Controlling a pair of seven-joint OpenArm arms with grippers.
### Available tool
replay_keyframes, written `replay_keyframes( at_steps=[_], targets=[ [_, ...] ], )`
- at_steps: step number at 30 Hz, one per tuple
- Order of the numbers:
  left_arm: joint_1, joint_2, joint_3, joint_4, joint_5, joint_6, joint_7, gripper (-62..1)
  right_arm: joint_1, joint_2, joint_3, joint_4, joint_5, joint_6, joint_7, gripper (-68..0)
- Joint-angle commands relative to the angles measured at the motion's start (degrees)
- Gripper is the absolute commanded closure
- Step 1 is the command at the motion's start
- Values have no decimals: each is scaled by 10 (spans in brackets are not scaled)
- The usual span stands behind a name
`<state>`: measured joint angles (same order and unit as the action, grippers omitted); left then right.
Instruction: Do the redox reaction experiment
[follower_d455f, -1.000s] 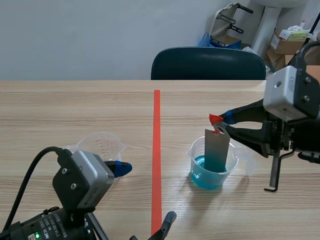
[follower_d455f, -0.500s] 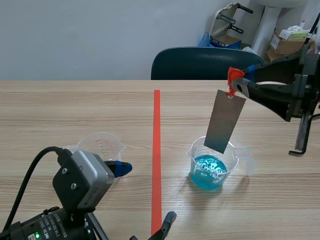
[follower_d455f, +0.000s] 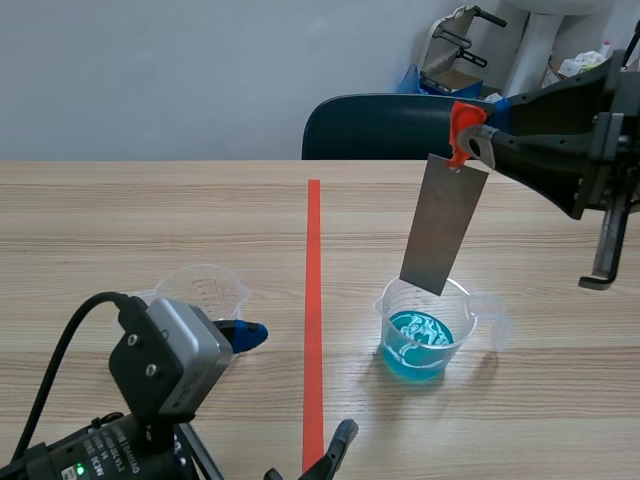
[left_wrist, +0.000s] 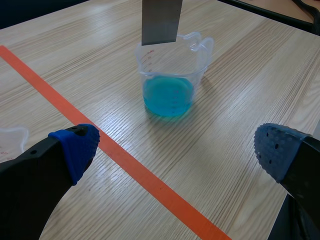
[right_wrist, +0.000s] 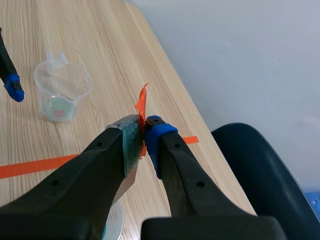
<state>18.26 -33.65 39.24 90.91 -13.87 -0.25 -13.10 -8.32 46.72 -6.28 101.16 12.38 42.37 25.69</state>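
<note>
A grey metal strip (follower_d455f: 443, 225) with an orange tab (follower_d455f: 462, 125) at its top hangs tilted from my right gripper (follower_d455f: 470, 142), which is shut on the tab. Its lower end is just above the rim of a clear beaker of blue liquid (follower_d455f: 425, 332). In the right wrist view the fingers pinch the tab and strip (right_wrist: 131, 135) at the right gripper (right_wrist: 144, 131). My left gripper (left_wrist: 175, 150) stands open low over the table, with the blue beaker (left_wrist: 170, 75) and the strip's end (left_wrist: 161, 20) ahead of it.
A clear beaker (follower_d455f: 203, 290) with a little pale liquid stands left of the orange tape line (follower_d455f: 313, 300), beside my left gripper's blue fingertip (follower_d455f: 245, 335); it also shows in the right wrist view as a beaker (right_wrist: 62, 90). A dark chair (follower_d455f: 415, 127) is behind the table's far edge.
My right gripper has lifted the metal strip up out of the blue liquid and holds it above the beaker. The left arm has stayed put.
</note>
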Motion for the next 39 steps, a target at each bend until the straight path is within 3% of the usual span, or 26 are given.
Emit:
replay_keyframes(
  at_steps=[1, 15, 30, 39],
  targets=[
    [1, 3, -1, 9, 2, -3, -8, -623, 5, 8, 20, 15, 21, 4, -5, -8],
    [1, 3, -1, 9, 2, -3, -8, -623, 4, 8, 45, 76, 114, 4, -134, -8],
    [1, 2, -1, 9, 2, -3, -8, -623, 4, 7, 45, 137, 246, 4, -316, -8],
    [1, 2, -1, 9, 2, -3, -8, -623, 4, 7, 45, 148, 258, 4, -336, -8]
  ],
)
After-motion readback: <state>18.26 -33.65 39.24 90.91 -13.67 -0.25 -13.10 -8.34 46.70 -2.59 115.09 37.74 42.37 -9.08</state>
